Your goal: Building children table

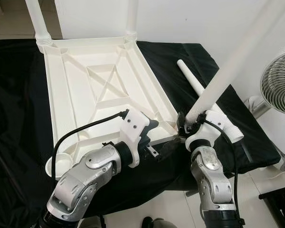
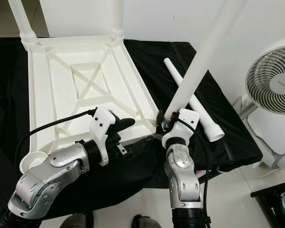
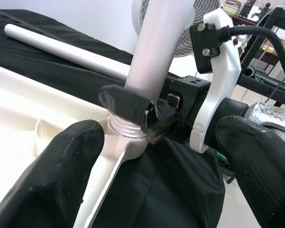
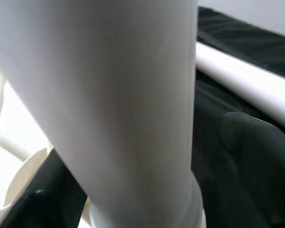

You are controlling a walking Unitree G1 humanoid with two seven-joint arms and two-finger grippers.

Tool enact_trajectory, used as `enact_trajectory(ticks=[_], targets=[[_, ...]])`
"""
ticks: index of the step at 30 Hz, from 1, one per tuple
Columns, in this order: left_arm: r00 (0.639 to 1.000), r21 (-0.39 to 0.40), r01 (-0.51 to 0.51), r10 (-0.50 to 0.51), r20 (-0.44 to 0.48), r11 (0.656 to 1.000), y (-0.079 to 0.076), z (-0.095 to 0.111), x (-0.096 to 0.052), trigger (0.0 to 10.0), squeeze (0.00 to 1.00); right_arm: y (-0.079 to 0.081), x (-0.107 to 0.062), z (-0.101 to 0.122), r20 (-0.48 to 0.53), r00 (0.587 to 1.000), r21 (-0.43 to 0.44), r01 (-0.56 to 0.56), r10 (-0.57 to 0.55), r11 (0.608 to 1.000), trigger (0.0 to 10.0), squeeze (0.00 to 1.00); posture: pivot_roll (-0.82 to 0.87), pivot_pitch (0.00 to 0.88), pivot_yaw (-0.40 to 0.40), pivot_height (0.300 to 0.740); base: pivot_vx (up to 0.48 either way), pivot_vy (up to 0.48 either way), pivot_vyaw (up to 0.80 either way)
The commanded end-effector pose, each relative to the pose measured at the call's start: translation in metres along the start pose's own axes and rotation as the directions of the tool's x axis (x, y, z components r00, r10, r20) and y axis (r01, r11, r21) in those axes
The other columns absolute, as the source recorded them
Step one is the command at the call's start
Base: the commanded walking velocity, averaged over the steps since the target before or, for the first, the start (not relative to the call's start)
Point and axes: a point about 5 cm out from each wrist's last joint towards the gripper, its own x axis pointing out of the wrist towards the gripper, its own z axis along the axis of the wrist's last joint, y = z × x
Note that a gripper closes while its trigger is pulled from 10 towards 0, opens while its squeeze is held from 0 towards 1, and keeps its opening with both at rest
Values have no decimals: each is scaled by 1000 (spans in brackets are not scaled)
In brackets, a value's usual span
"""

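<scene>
The white plastic children's tabletop [image 1: 104, 90] is lying upside down on a black cloth [image 1: 190, 61], two white legs [image 1: 38, 21] already standing in its far corners. The left gripper [image 1: 154, 142] is hovering with fingers spread at the near edge. Right of it, the right gripper [image 1: 183, 127] is open around a long white plastic leg [image 1: 232, 61] in the near right corner socket [image 3: 126, 130], while a spare white leg [image 1: 199, 90] is lying just beyond, and a white fan [image 1: 278, 83] is standing farther right

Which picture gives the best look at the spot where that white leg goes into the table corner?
The left wrist view: the leg meets its threaded corner socket, right pincer open just above. Both eye views show the joint small, behind the pincer. The right wrist view is too close.
</scene>
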Motion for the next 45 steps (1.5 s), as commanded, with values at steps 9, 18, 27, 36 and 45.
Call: enact_trajectory(ticks=[9,18,27,36,45], targets=[[1000,-5,1,-1,-8,1000,-1,-4,1,10000,0,-12,6,6,-40,922,-25,-386,385,922,10000,0,50,118,-103,740,0,0,0],[1000,-3,-2,2,-7,1000,1,-2,1,10000,0,-33,24,15,-108,779,-179,-626,618,759,10000,0,65,118,-97,740,0,0,0],[1000,-6,-9,9,-4,1000,0,-1,0,10000,0,-41,31,11,-172,726,-234,-687,666,688,10000,0,74,123,-95,740,0,0,0],[1000,-14,-13,13,-2,1000,0,-1,0,10000,0,-52,30,14,-167,695,-199,-719,700,666,0,0,67,143,-90,740,0,0,0],[1000,-23,-11,11,4,1000,-2,0,1,10000,0,-53,21,13,-114,747,-135,-665,655,735,10000,0,52,160,-89,740,0,0,0]])
